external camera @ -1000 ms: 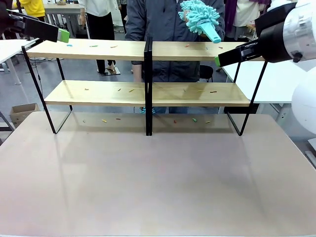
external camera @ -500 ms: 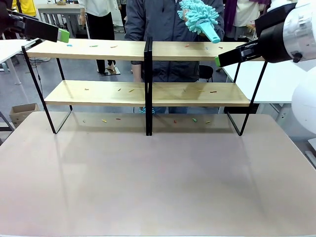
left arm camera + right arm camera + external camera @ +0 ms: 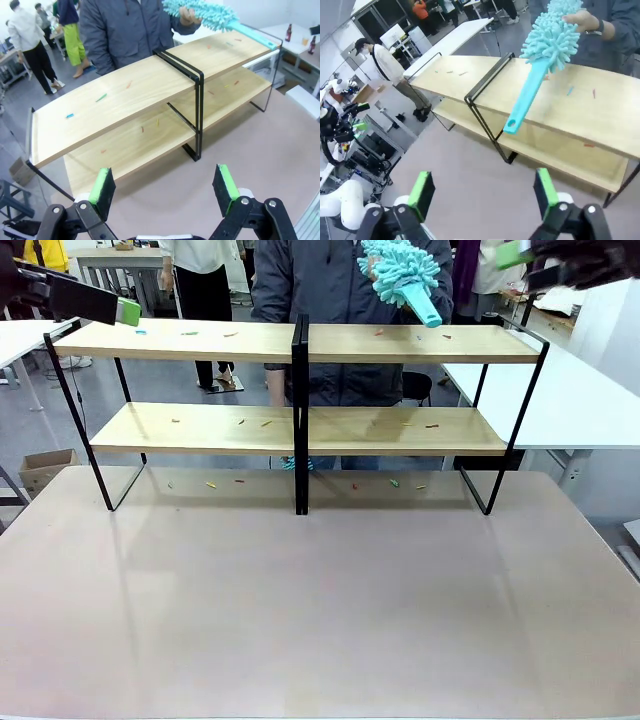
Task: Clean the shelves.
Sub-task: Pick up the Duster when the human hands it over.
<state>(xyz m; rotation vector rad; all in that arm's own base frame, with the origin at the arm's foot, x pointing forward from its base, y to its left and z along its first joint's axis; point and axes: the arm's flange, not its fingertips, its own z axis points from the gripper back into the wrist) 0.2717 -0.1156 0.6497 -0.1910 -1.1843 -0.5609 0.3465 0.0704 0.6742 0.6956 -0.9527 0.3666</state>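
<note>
Shelves (image 3: 400, 430) stand along the counter's (image 3: 320, 620) 12 o'clock edge, with small coloured scraps (image 3: 243, 422) strewn over the boards. Your left hand (image 3: 162, 182) hangs released at 10 o'clock and your right hand (image 3: 482, 192) released at 2 o'clock, both empty. At 1 o'clock a person's hand (image 3: 580, 20) holds a turquoise duster (image 3: 540, 65) over the top board.

Front level, wrists above — shelves (image 3: 200, 340) shared
</note>
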